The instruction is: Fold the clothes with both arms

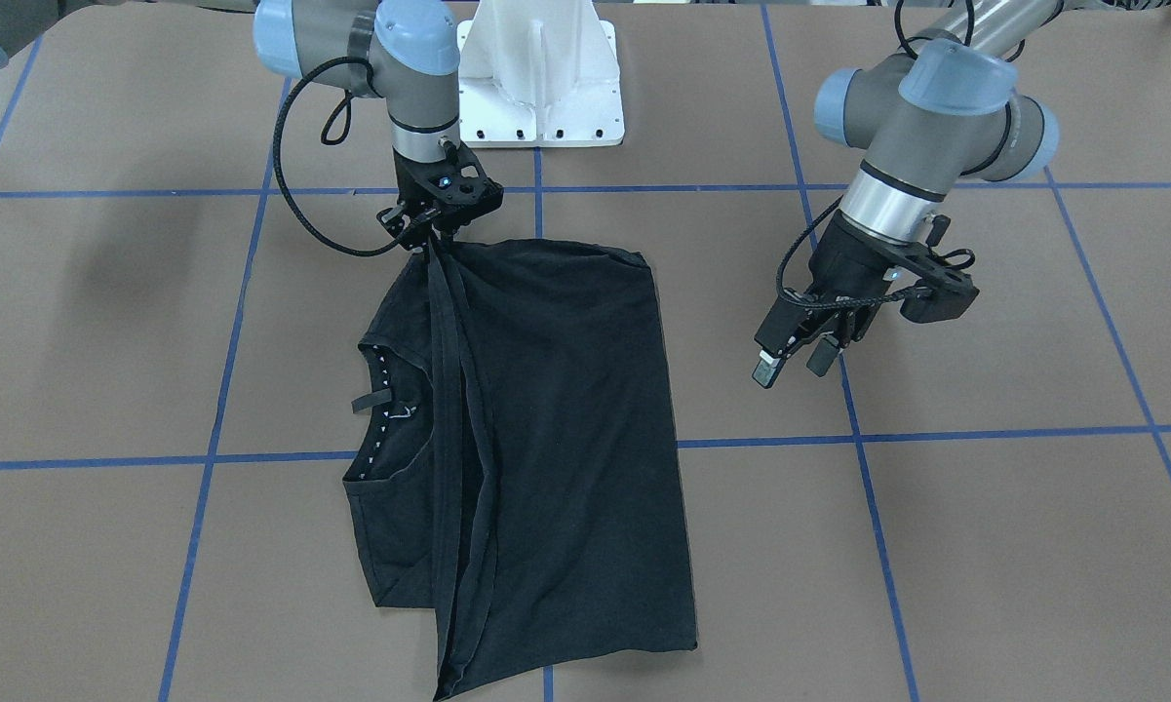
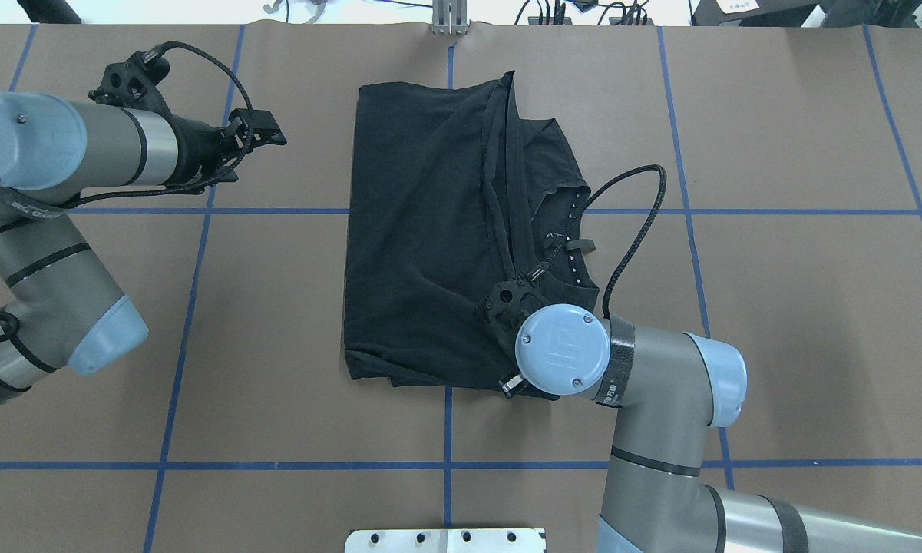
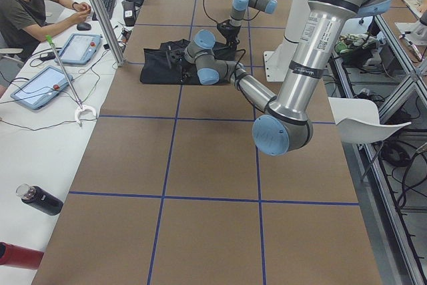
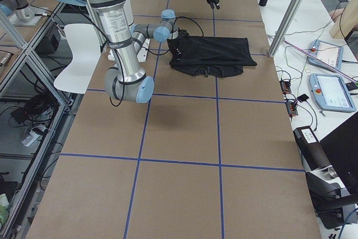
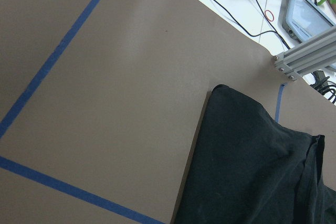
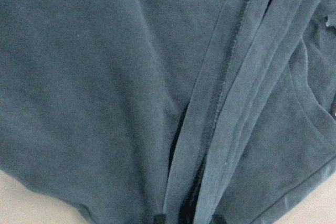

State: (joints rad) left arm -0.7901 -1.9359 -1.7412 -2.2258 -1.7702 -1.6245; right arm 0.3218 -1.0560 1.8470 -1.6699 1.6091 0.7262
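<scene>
The black T-shirt (image 1: 565, 409) lies folded over itself in the middle of the table, collar (image 1: 387, 409) toward the robot's right. My right gripper (image 1: 427, 237) is part open at a hem edge at the shirt's near corner, and the hem bands (image 1: 446, 322) run to it. The right wrist view shows that hem strip (image 6: 210, 108) running down between the fingertips (image 6: 157, 219). Off to the robot's left of the shirt (image 2: 422, 230), my left gripper (image 1: 793, 363) hangs open and empty above bare table. The left wrist view shows part of the shirt and bare table.
The white mounting base (image 1: 541, 78) sits at the robot's side of the table. Blue tape lines (image 1: 985, 431) cross the brown surface. A person (image 3: 27, 11) sits at a side bench with tablets (image 3: 37, 85). An aluminium post (image 3: 100, 18) stands at the far edge.
</scene>
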